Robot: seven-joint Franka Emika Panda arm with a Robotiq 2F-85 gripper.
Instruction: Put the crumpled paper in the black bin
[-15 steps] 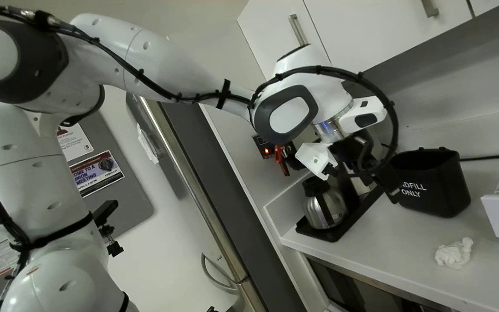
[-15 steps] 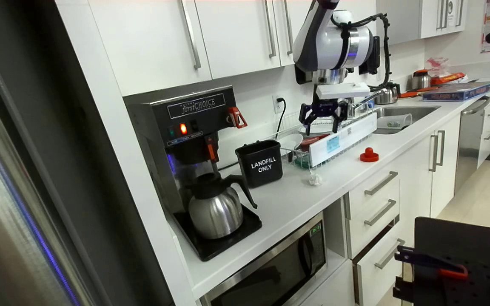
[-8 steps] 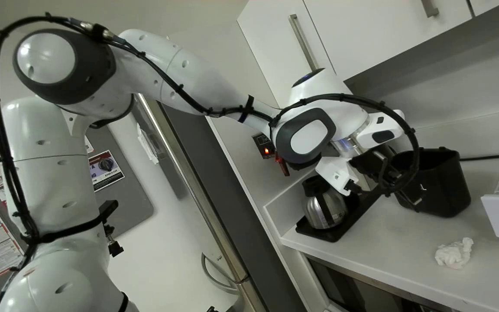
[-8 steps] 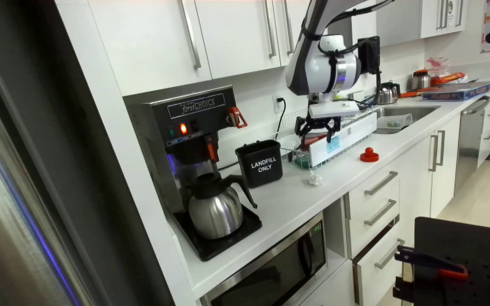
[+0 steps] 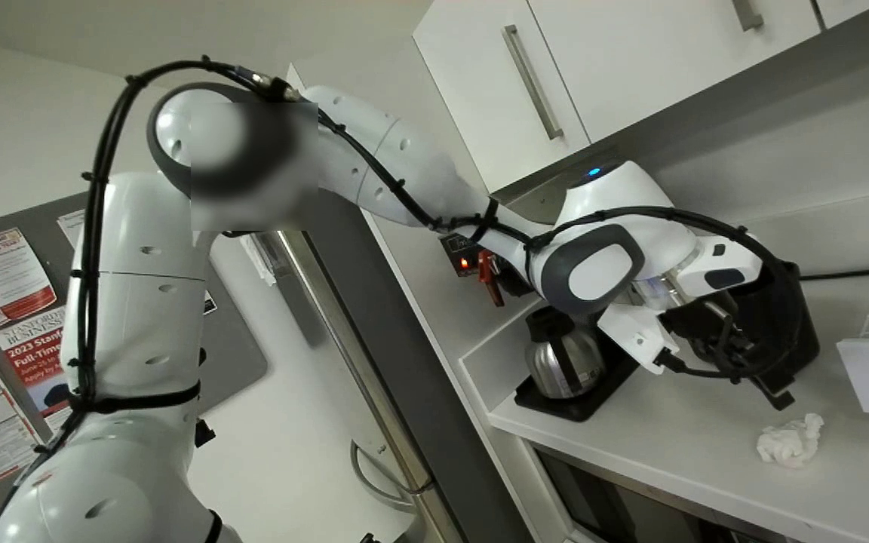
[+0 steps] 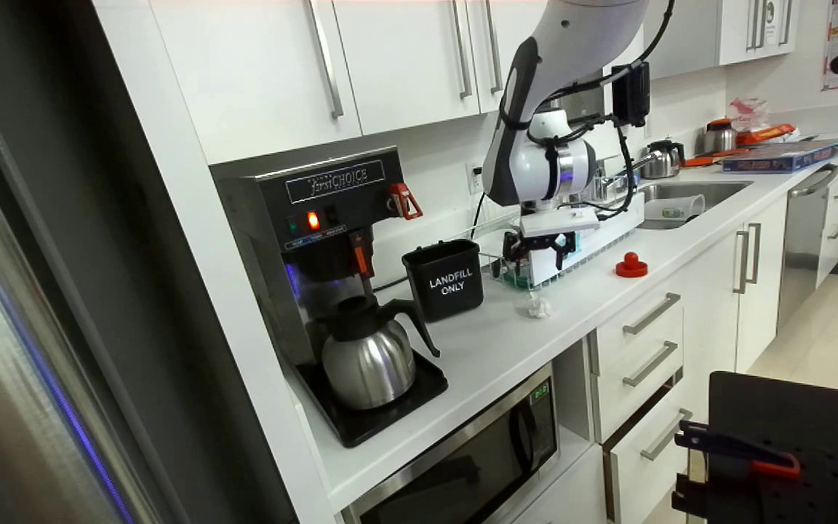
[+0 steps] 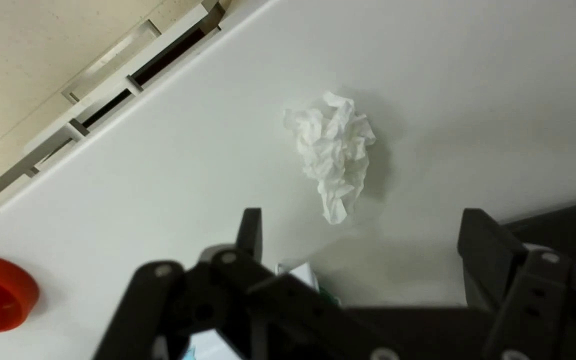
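The crumpled paper [image 5: 790, 443], a small white lumpy wad, lies on the white counter in both exterior views [image 6: 538, 307]. In the wrist view the paper [image 7: 335, 150] lies ahead of the fingertips, roughly centred between them. My gripper [image 7: 361, 225] is open and empty, its fingers wide apart. In an exterior view the gripper [image 6: 538, 266] hangs above the counter, over the paper and apart from it. The black bin [image 6: 452, 280], lettered "LANDFILL ONLY", stands upright beside the paper. In an exterior view the arm partly hides the bin [image 5: 806, 332]. A dark part of the bin [image 7: 570, 225] shows behind the right finger.
A coffee machine [image 6: 339, 211] with a steel carafe [image 6: 368, 364] stands past the bin. A dish rack with a white panel [image 6: 619, 218] is behind the gripper. A red knob [image 6: 631, 266] sits on the counter. The counter's front edge [image 7: 118, 125] is near the paper.
The arm has come down and forward, lowering the open gripper toward the paper. The paper and bin have not moved.
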